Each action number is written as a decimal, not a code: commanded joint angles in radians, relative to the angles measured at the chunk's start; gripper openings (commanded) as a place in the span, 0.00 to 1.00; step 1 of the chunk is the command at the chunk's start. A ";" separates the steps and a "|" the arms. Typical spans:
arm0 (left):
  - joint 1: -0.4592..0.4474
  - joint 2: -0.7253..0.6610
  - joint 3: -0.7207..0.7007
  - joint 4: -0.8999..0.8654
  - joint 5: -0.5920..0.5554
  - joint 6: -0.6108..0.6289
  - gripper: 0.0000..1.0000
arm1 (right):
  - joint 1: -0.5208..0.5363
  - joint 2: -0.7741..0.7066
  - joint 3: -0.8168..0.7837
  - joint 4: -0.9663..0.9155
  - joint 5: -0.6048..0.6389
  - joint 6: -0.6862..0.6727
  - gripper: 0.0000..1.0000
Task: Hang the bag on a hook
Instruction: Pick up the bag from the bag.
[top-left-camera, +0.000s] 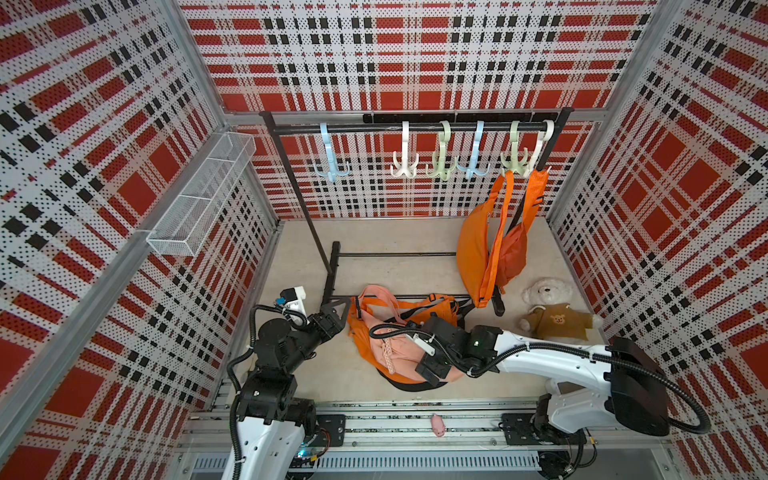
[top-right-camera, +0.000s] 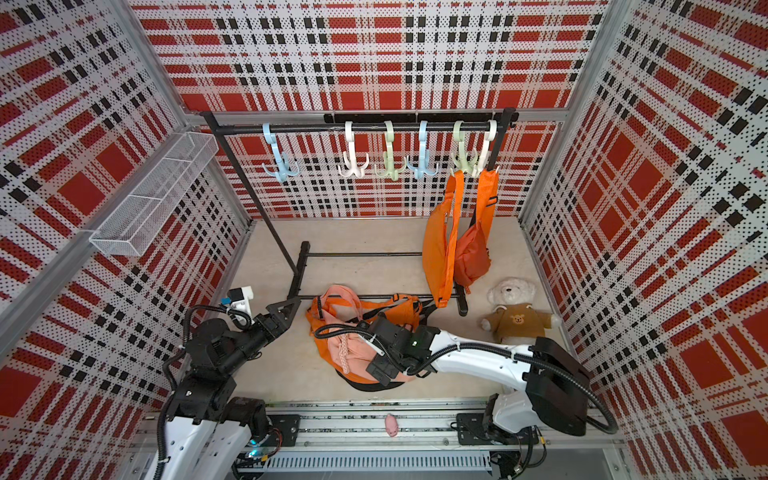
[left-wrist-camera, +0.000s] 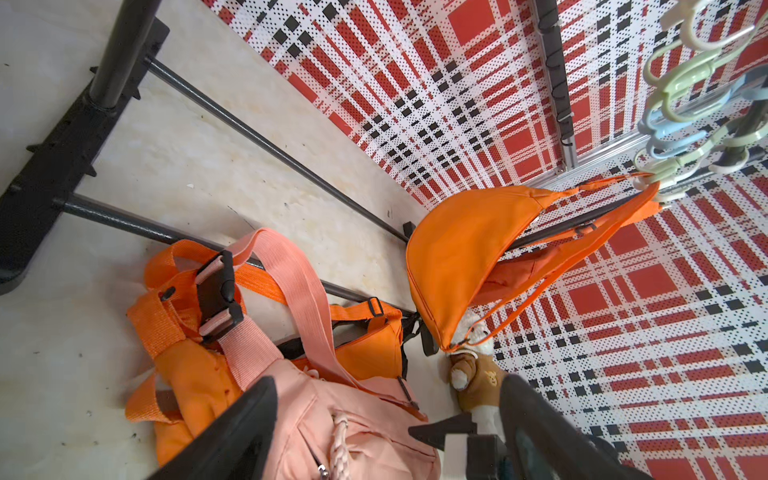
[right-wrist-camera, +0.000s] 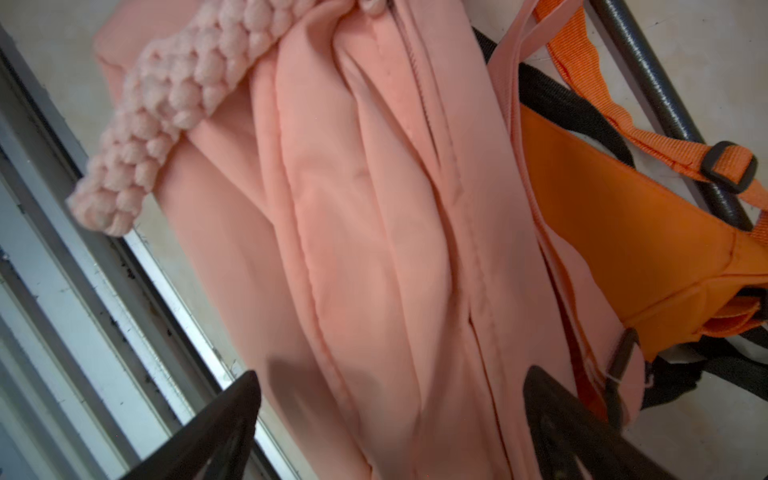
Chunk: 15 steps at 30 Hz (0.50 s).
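Top views: beige floor (top-left-camera: 395, 237), plaid walls (top-left-camera: 415, 62)

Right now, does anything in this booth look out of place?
Yes: a small pink toy lies alone on the metal rail at the front, apart from the heaped bags and teddy bear on the floor.

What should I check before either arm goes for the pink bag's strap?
1. Jaws of right gripper open: ok, spread over the pink bag, holding nothing.
2. Jaws of left gripper open: ok, empty, near the pink strap.
3. Strap exposed for a grab: ok, it loops out on top of the pile.
4. Strap clear of the orange bags underneath: cannot tell, the webbing overlaps.
5. Free hook: ok, the blue hook farthest from the hung orange bags is empty.
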<state>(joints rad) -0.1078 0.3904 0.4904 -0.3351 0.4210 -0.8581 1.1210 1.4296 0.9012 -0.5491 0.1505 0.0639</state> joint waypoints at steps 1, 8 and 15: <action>0.006 -0.011 0.058 -0.045 0.018 0.028 0.86 | 0.019 0.046 0.023 0.053 0.066 0.010 1.00; 0.004 -0.004 0.091 -0.034 0.034 0.030 0.86 | 0.028 0.071 0.017 0.053 0.039 0.038 0.23; -0.044 0.015 0.159 -0.035 0.029 0.045 0.85 | 0.027 -0.152 -0.013 0.095 0.065 0.059 0.00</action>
<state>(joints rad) -0.1265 0.3996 0.6033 -0.3771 0.4442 -0.8280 1.1442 1.3815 0.8932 -0.5137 0.1944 0.1024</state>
